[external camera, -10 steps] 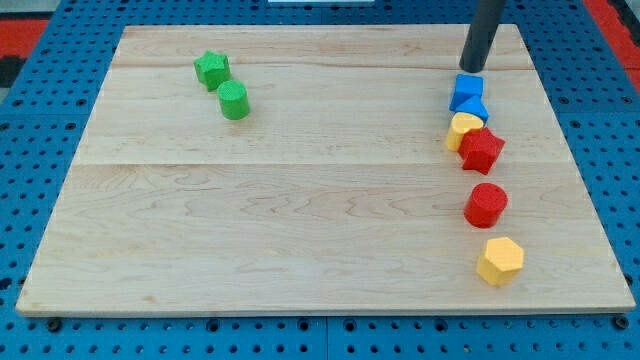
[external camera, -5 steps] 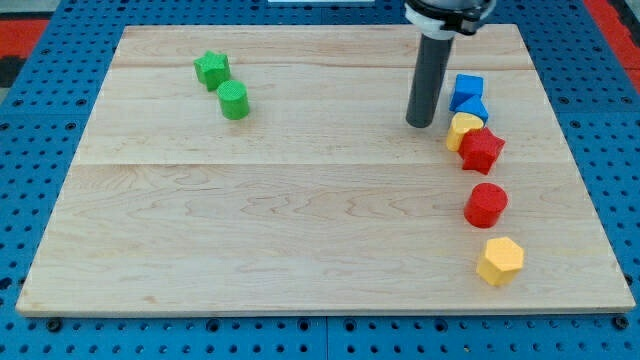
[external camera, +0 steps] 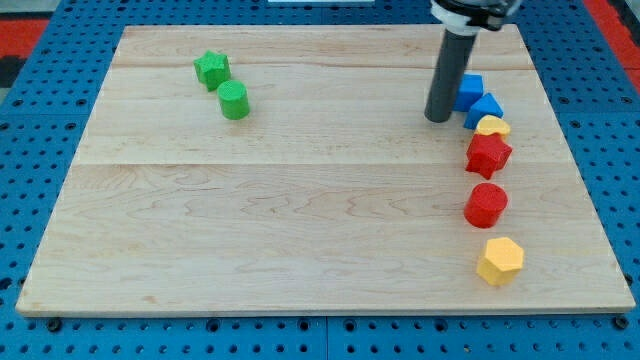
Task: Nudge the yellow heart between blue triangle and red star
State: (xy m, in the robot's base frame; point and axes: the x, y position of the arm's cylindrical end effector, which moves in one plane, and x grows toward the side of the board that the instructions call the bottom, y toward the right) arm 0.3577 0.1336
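The yellow heart (external camera: pixel 491 126) lies near the view's right edge, squeezed between the blue triangle (external camera: pixel 485 108) above it and the red star (external camera: pixel 488 154) below it, touching both. A blue cube (external camera: pixel 470 89) sits just above the triangle. My tip (external camera: pixel 437 119) rests on the board just left of the blue triangle and up-left of the yellow heart, a small gap away from both.
A red cylinder (external camera: pixel 486 204) and a yellow hexagon (external camera: pixel 499 261) continue the column below the red star. A green star (external camera: pixel 211 69) and a green cylinder (external camera: pixel 233 100) sit at the upper left of the wooden board (external camera: pixel 300 200).
My tip came down the left side of the blue blocks, then moved right. The yellow heart, blue triangle and red star shifted right; the heart now sits in line between triangle and star.
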